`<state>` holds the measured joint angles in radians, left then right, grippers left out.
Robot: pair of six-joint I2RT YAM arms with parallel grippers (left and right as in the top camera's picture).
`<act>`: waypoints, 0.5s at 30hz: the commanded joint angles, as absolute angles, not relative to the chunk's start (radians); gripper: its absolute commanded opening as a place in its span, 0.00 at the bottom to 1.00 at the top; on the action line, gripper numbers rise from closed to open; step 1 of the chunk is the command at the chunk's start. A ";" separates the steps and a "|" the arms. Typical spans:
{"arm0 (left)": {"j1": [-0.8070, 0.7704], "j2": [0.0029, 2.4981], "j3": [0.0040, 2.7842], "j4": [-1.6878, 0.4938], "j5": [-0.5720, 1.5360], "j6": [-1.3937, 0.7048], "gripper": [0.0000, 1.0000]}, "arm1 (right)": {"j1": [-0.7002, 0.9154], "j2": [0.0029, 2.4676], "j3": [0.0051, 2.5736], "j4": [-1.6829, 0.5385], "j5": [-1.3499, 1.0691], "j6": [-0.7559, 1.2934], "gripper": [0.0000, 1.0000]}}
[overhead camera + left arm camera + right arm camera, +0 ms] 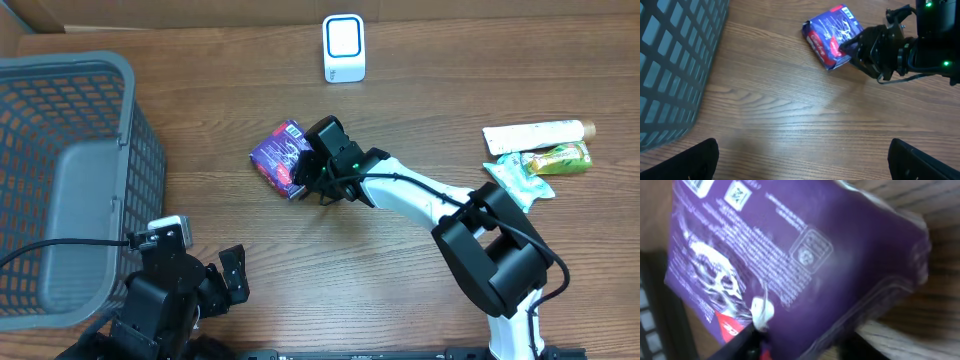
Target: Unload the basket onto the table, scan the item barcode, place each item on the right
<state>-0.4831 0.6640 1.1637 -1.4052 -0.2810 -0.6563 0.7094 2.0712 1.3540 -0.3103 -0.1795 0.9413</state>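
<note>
The item is a purple snack packet (278, 155) lying on the wooden table, left of centre. My right gripper (310, 172) reaches it from the right and is closing on its right edge. In the right wrist view the packet (805, 255) fills the frame between the gripper's (805, 342) dark fingers, with a barcode (700, 186) at its top left corner. The left wrist view shows the packet (827, 32) with the right gripper (854, 47) on it. A white scanner (344, 48) stands at the back centre. My left gripper (212, 280) rests open at the front left, empty (802, 160).
A grey mesh basket (60, 180) occupies the left side, and its wall (670, 60) is close to the left gripper. At the right edge lie a white tube (535, 135) and two green packets (560, 158) (518, 180).
</note>
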 commanded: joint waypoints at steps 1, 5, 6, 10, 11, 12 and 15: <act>-0.487 0.665 1.161 -1.402 -0.288 -0.674 0.99 | 0.706 2.087 1.368 -0.319 -0.131 0.933 0.34; -0.487 0.665 1.161 -1.402 -0.288 -0.674 1.00 | 0.698 2.078 1.370 -0.319 -0.150 0.855 0.29; -0.487 0.665 1.161 -1.402 -0.288 -0.674 1.00 | 0.693 2.072 1.370 -0.319 -0.164 0.826 0.29; -0.487 0.665 1.161 -1.402 -0.287 -0.674 1.00 | 0.669 2.025 1.370 -0.352 -0.227 0.656 0.29; -0.487 0.665 1.161 -1.402 -0.288 -0.674 0.99 | 0.661 2.008 1.370 -0.379 -0.230 0.620 0.29; -0.487 0.665 1.161 -1.402 -0.288 -0.674 1.00 | 0.652 1.990 1.370 -0.410 -0.230 0.582 0.30; -0.487 0.665 1.161 -1.402 -0.288 -0.674 1.00 | 0.619 1.932 1.370 -0.512 -0.249 0.426 0.32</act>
<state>-0.4831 0.6640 1.1637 -1.4052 -0.2810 -0.6563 0.6552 2.0220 1.3598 -0.4702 -0.2306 0.6350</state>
